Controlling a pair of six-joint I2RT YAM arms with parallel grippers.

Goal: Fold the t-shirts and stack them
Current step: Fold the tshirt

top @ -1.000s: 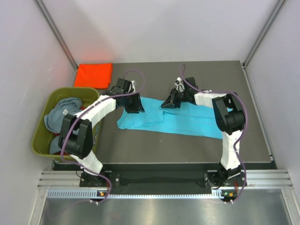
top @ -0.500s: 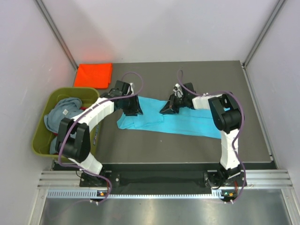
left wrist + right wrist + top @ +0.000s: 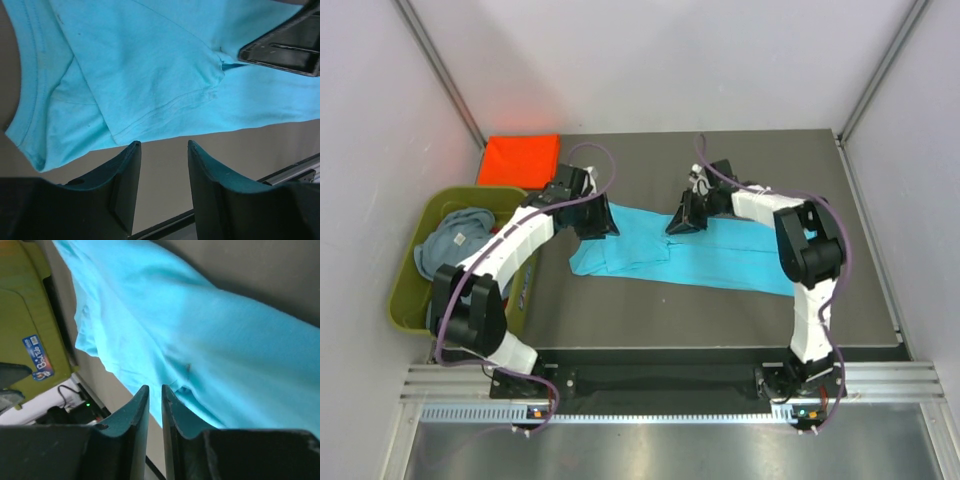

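Observation:
A bright turquoise t-shirt [image 3: 720,262] lies spread across the middle of the table, one sleeve folded over at its left end. My left gripper [image 3: 596,221] hangs over that left end. In the left wrist view [image 3: 162,144] it is open, with bare table between the fingers and the shirt [image 3: 150,65] just beyond the tips. My right gripper [image 3: 682,218] sits at the shirt's upper edge. The right wrist view [image 3: 155,386] shows its jaws parted by a narrow gap with nothing pinched, above the cloth [image 3: 225,340]. An orange-red t-shirt [image 3: 520,160] lies folded at the back left. A grey-blue t-shirt [image 3: 450,240] is in the tub.
The olive-green tub [image 3: 410,265] stands on the table's left side, close to my left arm, and shows in the right wrist view [image 3: 25,305]. Grey walls close in the back and both sides. The right gripper's black finger [image 3: 280,50] shows in the left wrist view.
My left gripper has drawn back a little toward the far left and its jaws have widened slightly. The right gripper's jaws have parted a crack and it has shifted slightly back.

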